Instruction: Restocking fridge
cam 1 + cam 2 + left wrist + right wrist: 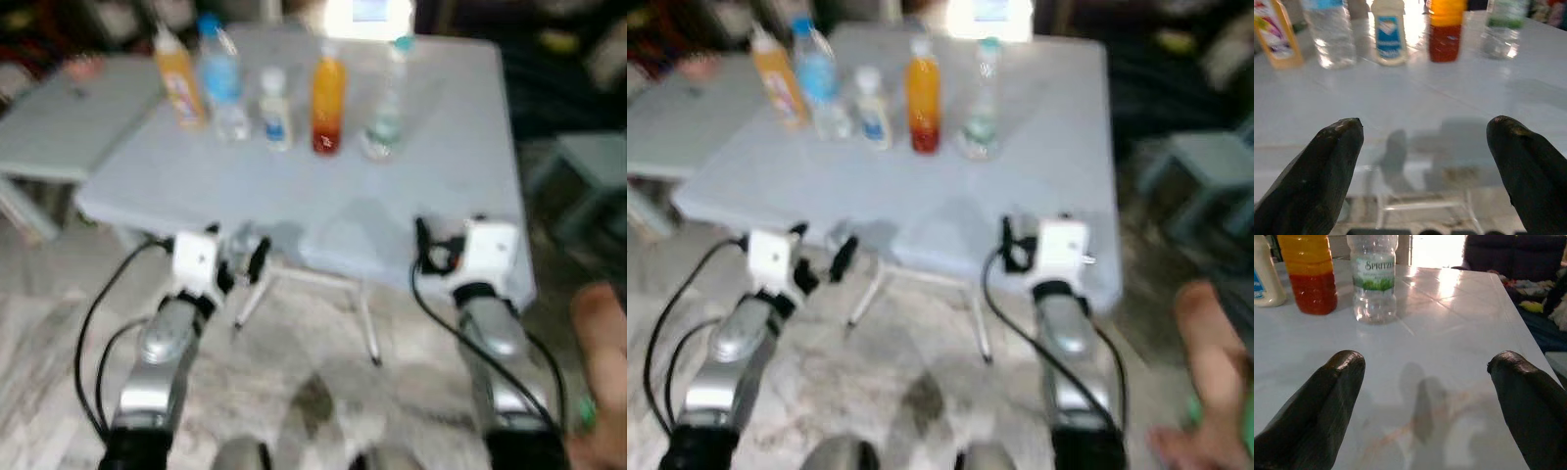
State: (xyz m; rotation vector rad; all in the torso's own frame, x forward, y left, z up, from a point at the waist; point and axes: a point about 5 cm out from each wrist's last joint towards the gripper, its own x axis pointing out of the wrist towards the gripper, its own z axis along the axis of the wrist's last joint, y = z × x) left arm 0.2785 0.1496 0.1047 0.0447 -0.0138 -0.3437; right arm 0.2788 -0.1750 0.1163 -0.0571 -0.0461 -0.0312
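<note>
Five upright bottles stand in a row on the worktop [441,166], well beyond both grippers. The right gripper [1425,372], fingers wide, faces the clear bottle [1374,276] and sits nearer than the left gripper [1425,142], also wide.
</note>
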